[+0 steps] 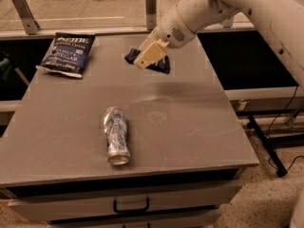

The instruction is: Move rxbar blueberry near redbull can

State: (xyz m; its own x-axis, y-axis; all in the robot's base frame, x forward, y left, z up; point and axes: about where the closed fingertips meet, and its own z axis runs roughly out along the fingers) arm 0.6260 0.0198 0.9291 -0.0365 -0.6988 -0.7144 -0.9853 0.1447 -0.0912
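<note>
The rxbar blueberry (160, 64), a small dark navy wrapper, is held in my gripper (149, 56) just above the far middle of the grey table (190, 127). The cream fingers (151, 51) are shut on the bar, and its ends stick out on both sides. The redbull can (116, 135), silver and blue, lies on its side toward the table's front left, shiny end facing the front edge. The gripper with the bar is well behind the can and a little to its right.
A larger blue chip bag (67, 53) lies at the table's far left corner. A metal rail with posts (151, 4) runs behind the table. A drawer with a black handle (130, 206) sits below the front edge. My white arm (247, 8) comes in from the upper right.
</note>
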